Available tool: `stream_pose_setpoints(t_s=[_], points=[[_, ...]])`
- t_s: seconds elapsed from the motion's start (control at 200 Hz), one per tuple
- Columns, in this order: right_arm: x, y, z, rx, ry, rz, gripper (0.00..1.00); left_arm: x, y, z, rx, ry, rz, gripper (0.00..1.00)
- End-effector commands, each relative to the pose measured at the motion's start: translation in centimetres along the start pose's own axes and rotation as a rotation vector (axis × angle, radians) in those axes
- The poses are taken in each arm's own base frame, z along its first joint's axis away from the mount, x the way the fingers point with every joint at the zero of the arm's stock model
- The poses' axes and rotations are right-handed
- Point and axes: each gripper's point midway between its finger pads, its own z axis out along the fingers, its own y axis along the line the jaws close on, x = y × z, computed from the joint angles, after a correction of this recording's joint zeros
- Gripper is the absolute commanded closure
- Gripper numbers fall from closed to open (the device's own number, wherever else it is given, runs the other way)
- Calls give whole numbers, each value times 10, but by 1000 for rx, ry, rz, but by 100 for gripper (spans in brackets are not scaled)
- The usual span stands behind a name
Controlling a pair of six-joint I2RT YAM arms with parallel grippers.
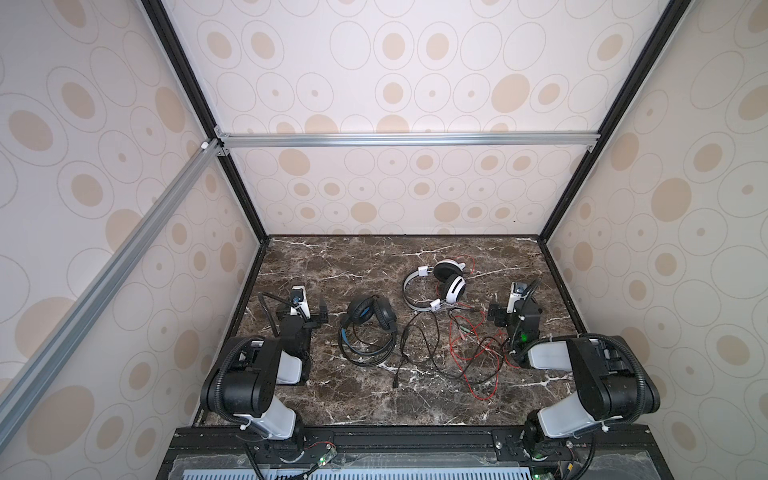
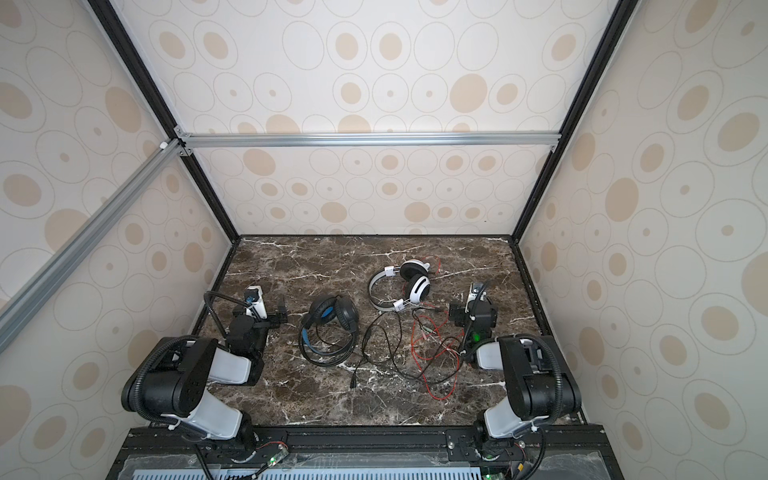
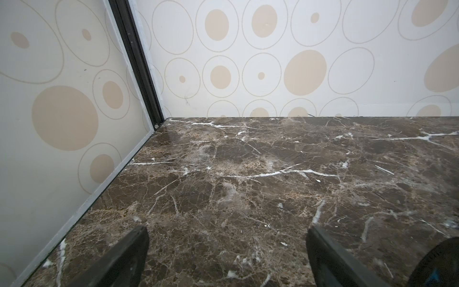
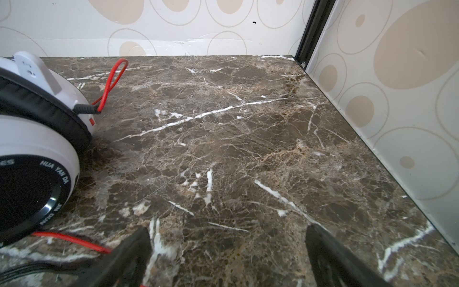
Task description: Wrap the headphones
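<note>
Both headphones lie on the marble table (image 1: pixel 357 257). The black headphones (image 1: pixel 368 318) (image 2: pixel 332 318), blue inside the band, sit left of centre with their black cord (image 1: pixel 415 357) coiled and trailing forward. The white headphones (image 1: pixel 442 282) (image 2: pixel 411 282) with black pads lie farther back to the right, and their red cord (image 1: pixel 469 365) sprawls loose in front of them. My left gripper (image 1: pixel 305 309) (image 3: pixel 227 233) rests open left of the black headset, over bare marble. My right gripper (image 1: pixel 515 311) (image 4: pixel 227 233) is open right of the white headset (image 4: pixel 37 139), holding nothing.
Patterned walls close in the table on the left, back and right, with black frame posts (image 1: pixel 245 199) at the back corners. The red and black cords cross each other on the front right part of the table. A black rail (image 1: pixel 415 436) runs along the front edge.
</note>
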Motion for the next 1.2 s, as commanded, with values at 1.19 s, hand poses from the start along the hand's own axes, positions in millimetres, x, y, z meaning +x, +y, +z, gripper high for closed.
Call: stream_pose_setpoints(t_s=[1.19], points=[[-55, -14, -32, 112, 88, 29, 0, -44, 5, -5, -13, 42, -105, 2]])
